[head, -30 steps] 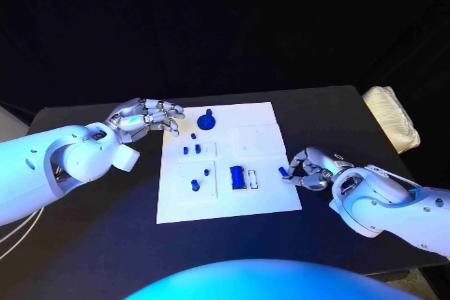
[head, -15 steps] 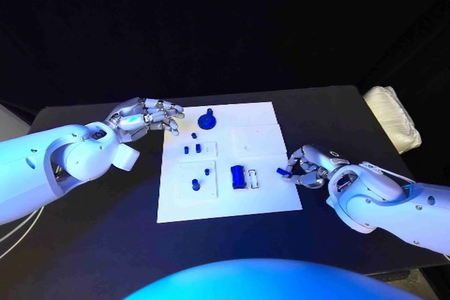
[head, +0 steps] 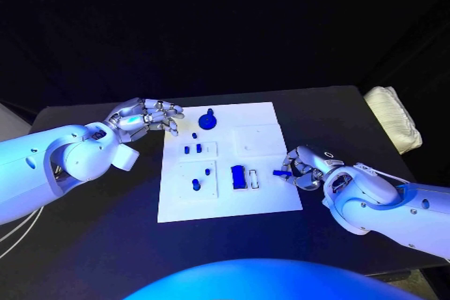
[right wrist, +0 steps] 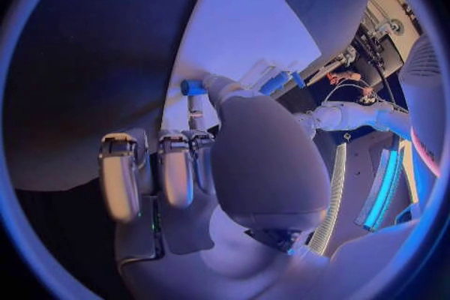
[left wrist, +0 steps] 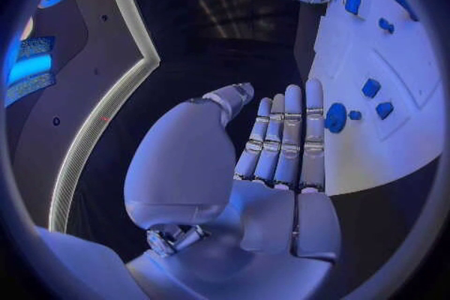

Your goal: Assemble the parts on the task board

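Task board (head: 265, 201) at table centre, its recessed compartments holding small blue parts (head: 238, 177). Right hand (head: 302, 168), at the board's right edge, pinches a small blue peg (head: 280, 173). Left hand (head: 145, 117), fingers apart and holding nothing, hovers at the far-left corner near a round blue part (head: 207, 122).

Dim scene, dark surround; blue light overall; wrist views fisheye-bent, edges vignetted.

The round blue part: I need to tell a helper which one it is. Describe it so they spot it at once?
Find the white task board mid-table. At its far edge, by the left hand, lies the round blue part: a disc with a knob, unlike the small pegs and blocks nearer.
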You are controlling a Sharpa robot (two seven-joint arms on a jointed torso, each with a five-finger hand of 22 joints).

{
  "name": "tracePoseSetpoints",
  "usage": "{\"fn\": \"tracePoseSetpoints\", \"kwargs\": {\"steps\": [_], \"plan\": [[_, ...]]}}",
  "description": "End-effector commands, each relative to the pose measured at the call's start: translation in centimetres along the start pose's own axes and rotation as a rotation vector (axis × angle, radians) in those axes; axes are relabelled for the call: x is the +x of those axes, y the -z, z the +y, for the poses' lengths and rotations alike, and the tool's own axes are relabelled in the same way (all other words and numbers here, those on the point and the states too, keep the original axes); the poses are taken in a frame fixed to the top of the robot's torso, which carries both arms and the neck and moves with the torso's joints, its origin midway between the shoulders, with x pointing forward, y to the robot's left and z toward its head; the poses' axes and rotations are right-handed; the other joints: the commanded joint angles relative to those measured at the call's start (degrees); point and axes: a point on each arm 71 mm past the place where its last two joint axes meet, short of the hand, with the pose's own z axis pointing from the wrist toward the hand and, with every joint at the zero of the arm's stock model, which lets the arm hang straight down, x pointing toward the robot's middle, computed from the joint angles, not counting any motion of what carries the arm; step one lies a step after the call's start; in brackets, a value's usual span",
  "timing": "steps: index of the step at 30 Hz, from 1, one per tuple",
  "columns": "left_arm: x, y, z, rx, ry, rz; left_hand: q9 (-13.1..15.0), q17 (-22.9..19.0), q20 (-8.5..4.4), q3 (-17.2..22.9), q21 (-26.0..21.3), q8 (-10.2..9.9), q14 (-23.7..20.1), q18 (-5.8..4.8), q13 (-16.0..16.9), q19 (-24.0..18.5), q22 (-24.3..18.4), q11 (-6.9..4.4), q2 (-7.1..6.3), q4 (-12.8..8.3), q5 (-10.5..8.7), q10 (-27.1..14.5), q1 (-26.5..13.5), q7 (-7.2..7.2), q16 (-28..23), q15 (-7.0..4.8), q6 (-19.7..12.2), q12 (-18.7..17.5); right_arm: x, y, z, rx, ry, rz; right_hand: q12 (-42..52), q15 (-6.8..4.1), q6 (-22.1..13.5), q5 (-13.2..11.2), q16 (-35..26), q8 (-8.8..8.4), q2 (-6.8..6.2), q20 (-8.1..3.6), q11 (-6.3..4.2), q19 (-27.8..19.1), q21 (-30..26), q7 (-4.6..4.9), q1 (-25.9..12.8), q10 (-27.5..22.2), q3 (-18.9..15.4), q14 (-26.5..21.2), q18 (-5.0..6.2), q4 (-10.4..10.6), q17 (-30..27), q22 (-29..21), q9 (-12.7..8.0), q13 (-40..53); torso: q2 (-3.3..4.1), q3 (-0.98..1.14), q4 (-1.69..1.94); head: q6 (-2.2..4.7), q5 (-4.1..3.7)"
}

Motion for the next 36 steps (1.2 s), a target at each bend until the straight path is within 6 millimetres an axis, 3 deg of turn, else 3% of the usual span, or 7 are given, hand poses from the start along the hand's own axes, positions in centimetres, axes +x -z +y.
{"fn": "tracePoseSetpoints", "kwargs": {"steps": [1,8,16,19,25,31,36], "plan": [[0.2,0.0,0.0,0.006,0.008,0.018,0.03,-0.08,-0.05,0.32,-0.09,0.34,-0.36,0.69,0.03,0.09,0.08,0.16,0.23,0.01,0.08,-0.36,0.37,-0.16,0.25,-0.14,0.27,-0.31,0.7,0.2,0.2,0.005,0.02,0.013,0.23,-0.5,0.69,1.16,0.21,0.34,-0.5,-0.27,-0.44,5.99,0.25,-0.43,-1.23,6.06,2.47,6.06,-0.82,-1.66,15.08,15.05,0.28,15.09,0.06,-0.01,0.03,0.0,0.33],[0.3,-0.1,0.0,0.004,0.009,0.019,0.03,-0.09,-0.05,0.34,-0.09,0.35,-0.36,0.69,0.02,0.08,0.08,0.17,0.3,0.05,0.1,-0.37,0.36,-0.16,0.25,-0.14,0.28,-0.31,0.1,0.6,1.6,-0.044,-0.023,-0.039,0.23,-0.57,0.77,1.74,0.21,0.72,-0.84,-0.32,-0.52,5.99,0.25,-0.55,-3.03,6.06,3.51,6.06,-0.82,-1.55,15.08,15.05,0.51,15.09,0.09,-0.02,0.11,-0.4,0.49],[0.5,-0.2,0.0,0.004,0.008,0.022,0.03,-0.09,-0.05,0.38,-0.09,0.36,-0.37,0.69,0.02,0.08,0.09,0.17,0.35,0.06,0.12,-0.38,0.39,-0.16,0.25,-0.14,0.29,-0.32,-1.3,0.8,3.3,-0.073,-0.117,-0.108,0.23,-0.68,0.87,2.2,0.21,1.07,-1.06,-0.42,-0.65,5.99,0.25,-0.69,-4.91,6.06,4.3,6.06,-0.82,-1.21,15.08,15.05,0.72,15.09,-0.03,-0.19,-0.02,-0.48,0.36],[0.7,-0.3,0.0,0.005,0.009,0.027,0.03,-0.09,-0.05,0.38,-0.09,0.36,-0.37,0.69,0.02,0.08,0.09,0.17,0.35,0.06,0.12,-0.38,0.39,-0.16,0.25,-0.14,0.29,-0.32,-1.1,0.6,3.7,-0.066,-0.156,-0.081,0.23,-0.72,0.85,2.5,0.21,1.14,-0.89,-0.45,-0.71,5.99,0.25,-0.75,-5.19,6.06,4.68,6.06,-0.82,-1.22,15.08,15.05,0.77,15.09,0.06,-0.1,0.11,-0.67,0.35],[0.8,-0.3,0.0,0.007,0.009,0.028,0.03,-0.1,-0.06,0.46,-0.07,0.38,-0.38,0.69,0.02,0.08,0.11,0.17,0.45,0.05,0.15,-0.38,0.47,-0.18,0.24,-0.14,0.3,-0.33,-0.5,0.2,4.2,-0.043,-0.2,-0.015,0.23,-0.77,0.77,3.14,0.21,1.43,-0.71,-0.52,-0.74,5.99,0.25,-0.76,-6.26,6.06,5.45,6.06,-0.82,-1.21,15.08,15.05,0.99,15.09,0.03,-0.14,-0.05,-0.7,0.29],[0.8,-0.3,0.0,0.008,0.008,0.028,0.03,-0.11,-0.06,0.5,-0.06,0.39,-0.38,0.69,0.02,0.08,0.12,0.16,0.48,0.03,0.17,-0.38,0.52,-0.18,0.24,-0.15,0.3,-0.33,0.2,-0.2,4.8,-0.03,-0.223,0.032,0.23,-0.77,0.66,4.95,0.21,1.86,-0.93,-0.54,-0.74,5.99,0.25,-0.78,-8.24,6.06,5.56,6.06,-0.82,-1.09,15.08,15.05,1.33,15.09,0.04,-0.14,0.08,-0.7,0.08],[0.9,-0.4,0.0,0.008,0.003,0.031,0.03,-0.11,-0.07,0.51,-0.05,0.39,-0.38,0.69,0.02,0.08,0.13,0.16,0.49,0.03,0.17,-0.38,0.54,-0.18,0.25,-0.15,0.29,-0.33,0.6,-0.4,5.0,-0.014,-0.208,0.04,0.23,-0.77,0.69,5.04,0.21,2.06,-1.02,-0.53,-0.72,5.99,0.25,-0.76,-9.24,6.06,5.32,6.06,-0.82,-0.92,15.08,15.05,1.47,15.09,0.03,-0.1,0.08,-0.7,0.04]]}}
